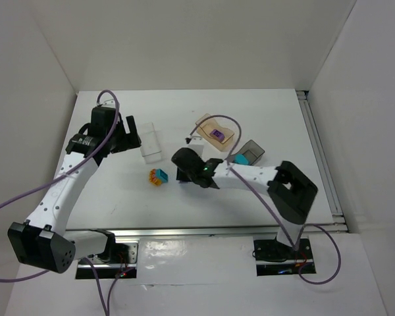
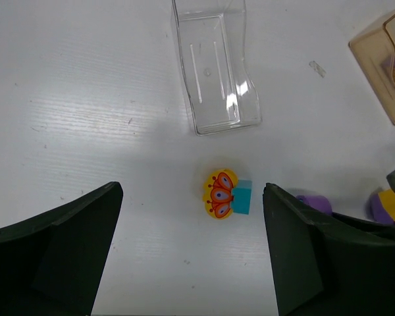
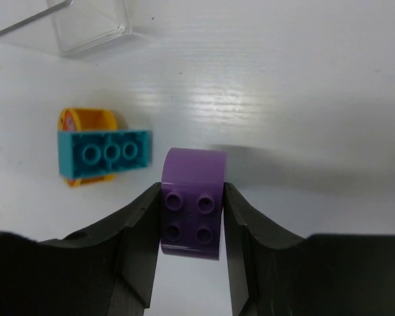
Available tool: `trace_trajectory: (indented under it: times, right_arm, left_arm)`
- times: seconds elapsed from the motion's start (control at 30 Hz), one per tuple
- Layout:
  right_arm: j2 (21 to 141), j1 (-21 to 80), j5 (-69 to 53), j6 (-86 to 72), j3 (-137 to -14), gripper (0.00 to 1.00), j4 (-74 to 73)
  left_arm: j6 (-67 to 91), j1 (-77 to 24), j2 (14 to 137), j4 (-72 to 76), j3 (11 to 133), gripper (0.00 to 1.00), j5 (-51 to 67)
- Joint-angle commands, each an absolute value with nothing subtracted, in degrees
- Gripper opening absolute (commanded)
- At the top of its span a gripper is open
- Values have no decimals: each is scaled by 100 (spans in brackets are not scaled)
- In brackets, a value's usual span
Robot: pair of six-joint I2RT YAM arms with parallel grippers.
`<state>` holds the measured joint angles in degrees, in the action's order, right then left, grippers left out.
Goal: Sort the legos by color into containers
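My right gripper (image 3: 192,217) is shut on a purple brick (image 3: 192,204), low over the table just right of a teal-blue brick (image 3: 105,153) that lies against an orange-yellow butterfly brick (image 3: 85,122). In the top view that gripper (image 1: 182,171) sits right of the pair (image 1: 158,176) and hides the purple brick. My left gripper (image 2: 192,217) is open and empty, and in the top view (image 1: 126,136) it is left of the clear tray (image 1: 151,141). The peach-tan tray (image 1: 215,131) holds a purple brick (image 1: 217,134). The dark grey tray (image 1: 251,151) holds a teal brick (image 1: 240,158).
In the left wrist view the clear tray (image 2: 217,66) is empty, and a purple brick (image 2: 314,203) and a purple-and-yellow piece (image 2: 390,205) show at the right, partly hidden. White walls enclose the table on three sides. A metal rail (image 1: 319,158) runs along the right edge.
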<state>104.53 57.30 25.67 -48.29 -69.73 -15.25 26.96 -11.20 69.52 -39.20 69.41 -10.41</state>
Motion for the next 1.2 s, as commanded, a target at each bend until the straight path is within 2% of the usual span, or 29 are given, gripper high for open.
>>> trace_trajectory:
  times: [0.0,0.07,0.1,0.17,0.2,0.23,0.3,0.4,0.6,0.7,0.87,1.0,1.17]
  right_arm:
    - [9178,5206,1779,-4072,-6348,34,-363]
    - [8756,4880,772,-3860,-5778,34,305]
    - [8380,4504,347,-3667,-5618,34,525]
    - [8061,4089,-662,-3412,-5319,36,1202]
    - [7799,3922,-1538,-3314,-5126,37,1369]
    - [7700,3668,-1869,-3174,-5124,39,1467]
    - [7559,3368,-2807,-3103,-5071,39,1652]
    - [7559,3252,-3688,-3103,-5071,39,1994]
    - [7453,3138,-4376,-3646,-4826,39,2899]
    - [7506,3085,-4666,-4025,-4693,39,3399]
    - [7559,3085,-4790,-4140,-4641,39,3630]
    - [7620,3085,-4852,-4262,-4693,39,3717]
    - [7682,3085,-5044,-4315,-4746,39,3867]
  left_arm:
    - [2419,-1143,6830,-3964,7207,95,-435]
    - [2233,-1143,6716,-3675,7085,94,155]
    - [2102,-1143,6602,-3448,6953,94,1020]
    - [2013,-1143,6040,-2886,6524,93,1842]
    - [2013,-1143,5881,-2387,6426,93,2202]
    - [1900,-1143,5775,-2208,6373,93,2946]
    - [1846,-1143,5783,-1988,6372,93,4140]
    - [1758,-1143,6151,-1986,6451,91,4938]
    - [2258,-1143,6267,-372,5513,91,6282]
    - [2478,-1143,6267,305,5152,91,6478]
    - [2250,-1143,6267,220,5010,91,6355]
    - [2328,-1143,6521,491,5010,93,6758]
    - [2566,-1143,6697,975,4993,85,7127]
